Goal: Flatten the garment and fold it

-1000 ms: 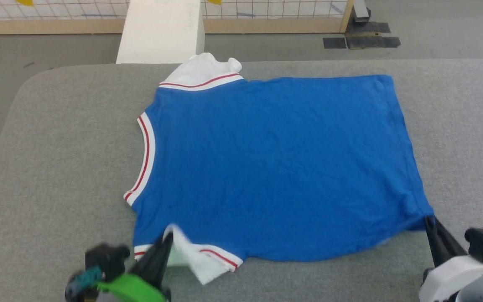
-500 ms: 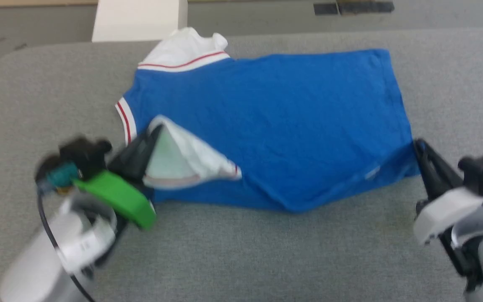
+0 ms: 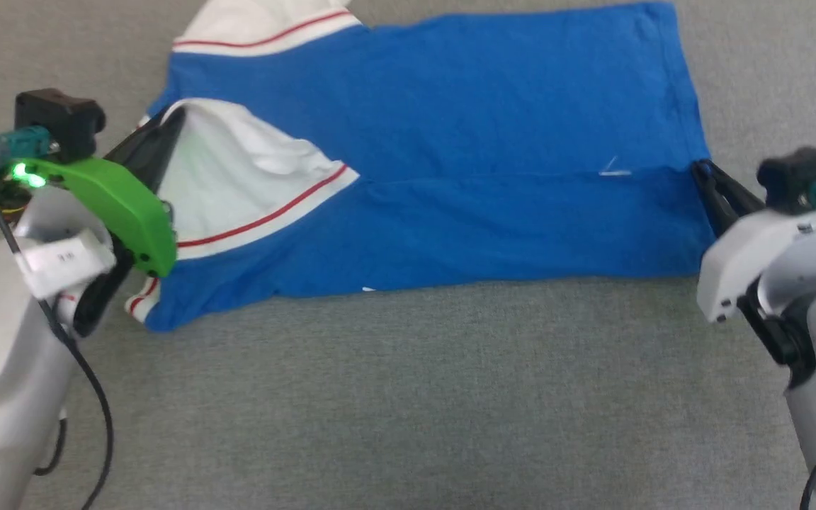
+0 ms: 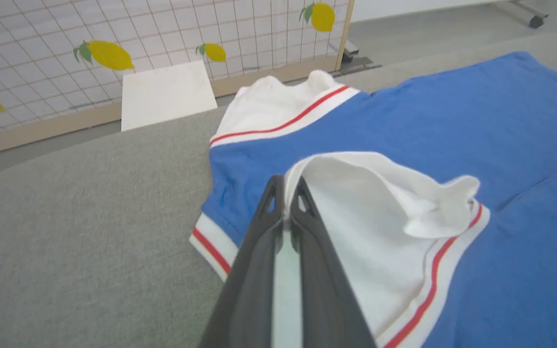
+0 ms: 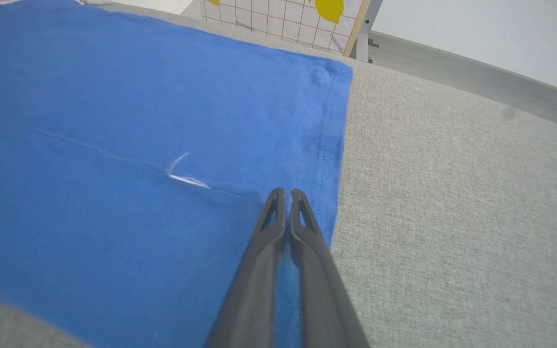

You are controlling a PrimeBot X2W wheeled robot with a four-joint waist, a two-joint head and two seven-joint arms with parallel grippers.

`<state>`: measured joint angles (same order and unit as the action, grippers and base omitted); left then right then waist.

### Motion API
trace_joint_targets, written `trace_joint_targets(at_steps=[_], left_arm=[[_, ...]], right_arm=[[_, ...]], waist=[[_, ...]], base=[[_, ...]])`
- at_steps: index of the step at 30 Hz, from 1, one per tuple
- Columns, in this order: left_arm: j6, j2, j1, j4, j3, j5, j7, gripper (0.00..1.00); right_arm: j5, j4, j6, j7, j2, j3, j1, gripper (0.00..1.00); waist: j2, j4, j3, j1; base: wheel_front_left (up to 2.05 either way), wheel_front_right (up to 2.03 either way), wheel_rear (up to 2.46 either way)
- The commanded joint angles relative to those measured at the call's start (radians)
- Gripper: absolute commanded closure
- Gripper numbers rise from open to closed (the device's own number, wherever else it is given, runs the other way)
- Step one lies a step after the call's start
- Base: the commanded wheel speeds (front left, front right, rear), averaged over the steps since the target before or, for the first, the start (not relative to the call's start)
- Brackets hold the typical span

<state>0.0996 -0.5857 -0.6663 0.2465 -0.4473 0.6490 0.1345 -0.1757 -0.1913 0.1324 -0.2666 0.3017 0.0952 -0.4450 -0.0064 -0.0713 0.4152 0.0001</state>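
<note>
The garment (image 3: pixel 450 142) is a royal-blue piece with white, red-striped end panels, lying on the grey padded table (image 3: pixel 408 397). Its near long edge is folded over onto the middle, with the fold line running across the cloth. My left gripper (image 3: pixel 167 124) is shut on the white near-left panel (image 4: pixel 375 217), held over the blue body. My right gripper (image 3: pixel 698 170) is shut on the near-right blue corner (image 5: pixel 307 203), laid on the right hem. The other white panel (image 3: pixel 252 28) lies bunched at the far left.
Grey padded surface stretches toward me and to the right of the hem (image 5: pixel 452 217). Beyond the table stand a white box (image 4: pixel 167 94) and a gridded lemon-print screen (image 4: pixel 114 43) on the floor.
Both grippers have carried the garment's near edge away from me and laid it over the middle. The head camera has tilted down, so the box and screen have left that view.
</note>
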Motion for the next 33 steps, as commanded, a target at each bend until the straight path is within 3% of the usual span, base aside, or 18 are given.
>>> trace_joint_targets(at_steps=[1,6,10,13,16,17,18,19,20,21,24,29,33], left_arm=[[0.003,-0.016,-0.018,0.033,0.003,0.015,0.026,1.00],[-0.005,-0.031,-0.017,0.125,-0.007,0.062,0.158,1.00],[-0.009,-0.027,-0.006,0.168,-0.020,0.138,0.324,1.00],[-0.028,-0.024,0.001,0.174,-0.029,0.192,0.453,1.00],[-0.052,-0.019,0.011,0.153,-0.023,0.225,0.504,1.00],[-0.059,-0.019,0.013,0.139,-0.019,0.220,0.489,1.00],[-0.064,-0.021,0.014,0.127,-0.015,0.208,0.462,0.68],[-0.075,-0.024,0.016,0.113,-0.008,0.183,0.412,0.12],[-0.082,-0.024,0.020,0.106,-0.006,0.162,0.370,0.00],[-0.086,-0.021,0.028,0.094,-0.002,0.138,0.309,0.00],[-0.107,-0.003,0.062,0.066,0.020,0.081,0.121,0.00],[-0.204,0.054,0.178,0.012,0.050,-0.018,-0.209,0.00],[-0.277,0.124,0.297,-0.020,0.072,-0.028,-0.350,0.00]], right_arm=[[-0.007,-0.018,-0.002,-0.022,0.007,0.010,-0.032,1.00],[-0.020,-0.089,-0.002,-0.135,0.019,0.041,-0.094,1.00],[-0.052,-0.128,-0.002,-0.245,0.030,0.065,-0.133,1.00],[-0.079,-0.136,-0.002,-0.318,0.033,0.072,-0.153,1.00],[-0.099,-0.133,-0.002,-0.377,0.029,0.067,-0.157,1.00],[-0.102,-0.129,-0.002,-0.392,0.027,0.063,-0.154,1.00],[-0.104,-0.124,-0.002,-0.397,0.025,0.056,-0.151,1.00],[-0.103,-0.115,-0.002,-0.390,0.021,0.046,-0.146,0.76],[-0.101,-0.107,-0.002,-0.378,0.019,0.039,-0.139,0.58],[-0.102,-0.098,-0.002,-0.359,0.013,0.029,-0.127,0.00],[-0.103,-0.070,-0.002,-0.283,-0.005,-0.005,-0.077,0.00],[-0.107,-0.004,-0.002,-0.076,-0.061,-0.070,0.055,0.00],[-0.085,0.051,-0.002,0.108,-0.120,-0.127,0.167,0.00]], waist=[[0.0064,-0.023,0.044,-0.0001],[0.0064,-0.029,0.065,-0.0001],[0.0064,-0.027,0.072,-0.0001],[0.0064,-0.025,0.070,-0.0001],[0.0064,-0.023,0.061,-0.0001],[0.0064,-0.023,0.055,-0.0001],[0.0064,-0.022,0.051,-0.0001],[0.0064,-0.022,0.043,-0.0001],[0.0064,-0.021,0.035,-0.0001],[0.0064,-0.020,0.023,-0.0001],[0.0064,-0.014,-0.018,-0.0001],[0.0064,0.004,-0.100,-0.0001],[0.0064,0.019,-0.157,-0.0001]], base=[[0.00,0.00,0.00],[0.00,0.00,0.00],[0.00,0.00,0.00],[0.00,0.00,0.00],[0.00,0.00,0.00],[0.00,0.00,0.00],[0.00,0.00,0.00],[0.00,0.00,0.00],[0.00,0.00,0.00],[0.00,0.00,0.00],[0.00,0.00,0.00],[0.00,0.00,0.00],[0.00,0.00,0.00]])
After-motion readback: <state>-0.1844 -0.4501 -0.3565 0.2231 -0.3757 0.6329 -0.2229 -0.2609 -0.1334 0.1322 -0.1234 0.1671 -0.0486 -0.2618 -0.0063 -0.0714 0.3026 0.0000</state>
